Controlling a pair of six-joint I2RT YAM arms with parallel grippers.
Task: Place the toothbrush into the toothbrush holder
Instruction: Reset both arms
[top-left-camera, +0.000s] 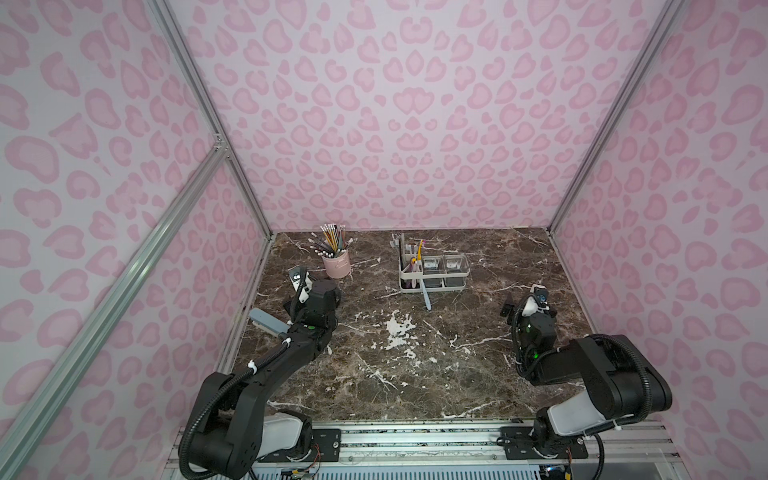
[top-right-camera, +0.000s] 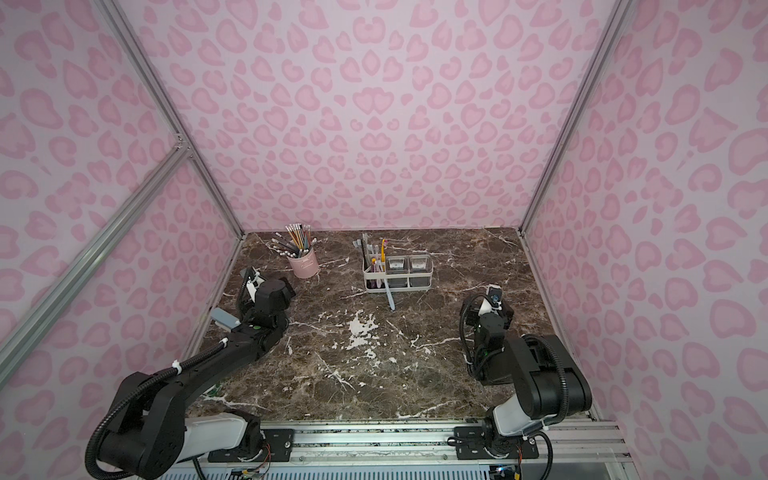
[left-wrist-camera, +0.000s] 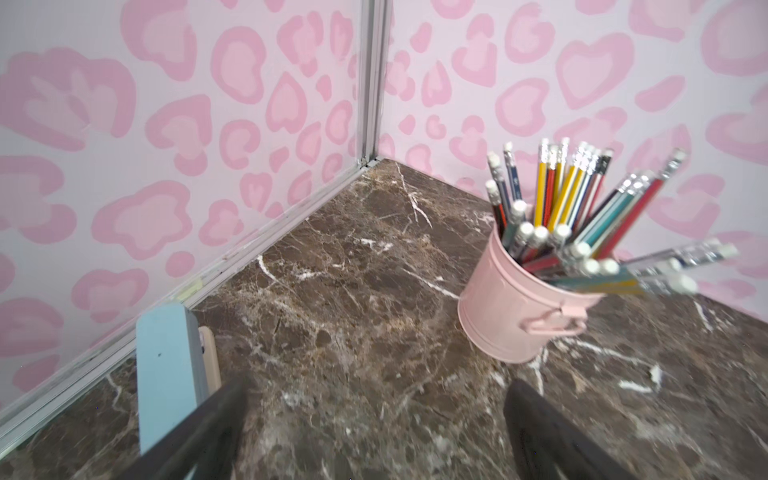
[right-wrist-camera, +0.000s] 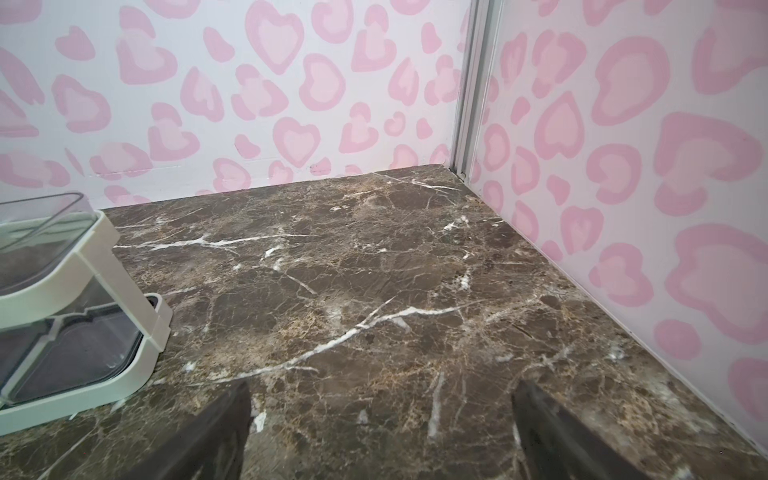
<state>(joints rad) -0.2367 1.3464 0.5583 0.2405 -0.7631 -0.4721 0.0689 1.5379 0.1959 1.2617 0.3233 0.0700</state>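
**1. Left pincer** (left-wrist-camera: 378, 384). The jaws stand wide apart with nothing between them; only table (left-wrist-camera: 353, 291) shows in the gap. The pincer faces the back left corner. The pink cup (left-wrist-camera: 511, 307) of pencils (left-wrist-camera: 557, 195) stands near one finger. A pale blue bar (left-wrist-camera: 166, 365) lies beside the other; what it is cannot be told.

**2. Right pincer** (right-wrist-camera: 384, 386). The jaws are equally wide and empty. It points over bare table near the right wall. One end of the holder (right-wrist-camera: 62, 272) shows at the edge of its wrist view, apart from the fingers.

**3. Arms.** Each arm stands at its own side. Judged purpose: the middle of the table is open to the top views, and either arm can reach in.

**4. Holder.** It stands near the back, between the arms. The slot section at its left end carries several brushes upright. Two clear cups (top-left-camera: 456, 266) fill the rest.

**5. Toothbrush** (top-left-camera: 425, 295). It leans in the slot end of the holder, its handle sticking out at the front. One end is inside the slot section and the other points toward the front. Whether it touches the base cannot be told. It is in the holder, so the task is judged done.

**6. Next move, as judged.** The front end of the toothbrush is free of the frame and would be the likely grip point for any further move. The slots are crowded, so moving the toothbrush again may knock the standing brushes.
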